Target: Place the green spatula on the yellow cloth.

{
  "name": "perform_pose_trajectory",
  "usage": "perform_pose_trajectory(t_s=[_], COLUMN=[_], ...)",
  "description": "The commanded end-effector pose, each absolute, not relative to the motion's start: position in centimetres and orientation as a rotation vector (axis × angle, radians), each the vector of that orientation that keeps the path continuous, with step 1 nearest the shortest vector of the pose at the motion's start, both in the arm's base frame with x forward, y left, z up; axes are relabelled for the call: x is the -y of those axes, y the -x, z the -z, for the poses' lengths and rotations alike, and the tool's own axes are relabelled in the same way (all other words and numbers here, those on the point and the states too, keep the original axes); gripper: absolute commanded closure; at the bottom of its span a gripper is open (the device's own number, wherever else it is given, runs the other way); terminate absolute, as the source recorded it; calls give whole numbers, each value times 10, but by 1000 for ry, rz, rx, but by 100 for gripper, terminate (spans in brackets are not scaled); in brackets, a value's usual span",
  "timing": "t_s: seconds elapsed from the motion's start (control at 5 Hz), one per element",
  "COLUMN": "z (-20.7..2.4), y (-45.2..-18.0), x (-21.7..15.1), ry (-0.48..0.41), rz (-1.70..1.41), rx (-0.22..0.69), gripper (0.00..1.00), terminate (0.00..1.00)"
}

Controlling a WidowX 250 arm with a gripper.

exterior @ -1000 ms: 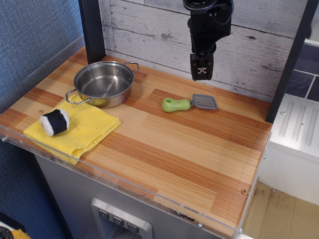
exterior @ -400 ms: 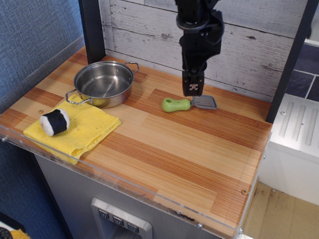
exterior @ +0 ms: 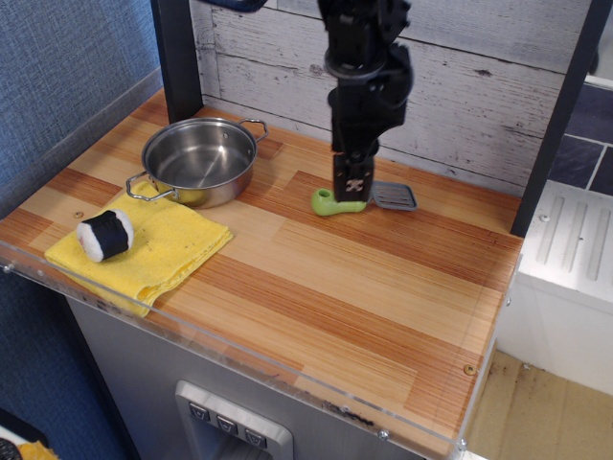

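The green spatula (exterior: 327, 203) lies flat on the wooden counter right of the pot, lime handle to the left, grey slotted blade (exterior: 394, 195) to the right. My gripper (exterior: 351, 188) hangs straight down over the right part of the handle and hides it. Its black fingers reach down to the handle; I cannot tell if they are closed on it. The yellow cloth (exterior: 172, 244) lies rumpled at the front left of the counter, far left of the gripper.
A steel pot (exterior: 199, 160) with two handles stands behind the cloth. A black and white sushi roll (exterior: 105, 235) sits on the cloth's left part. A clear lip (exterior: 249, 355) runs along the counter's front edge. A white plank wall stands at the back.
The gripper has moved down and to the left, from above the spatula's blade to right over its green handle. The spatula, pot, cloth and sushi roll have not moved.
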State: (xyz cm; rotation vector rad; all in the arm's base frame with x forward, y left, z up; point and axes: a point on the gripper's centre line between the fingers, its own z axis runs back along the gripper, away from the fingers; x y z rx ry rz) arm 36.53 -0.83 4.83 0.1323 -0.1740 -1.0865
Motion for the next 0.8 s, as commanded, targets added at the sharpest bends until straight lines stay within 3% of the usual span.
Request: perform_pose_trajectory(t_s=[0.0, 0.2, 0.4, 0.6], z=[-39, -31, -27, -26], y=[-367, -367, -367, -367], x=[-7, -9, -7, -4], ry=[-170, -163, -168, -163], rz=[1050, 1048, 1049, 1059], rx=[137, 116, 118, 124], gripper=[0, 0, 100, 100], terminate=[0, 0, 0, 0])
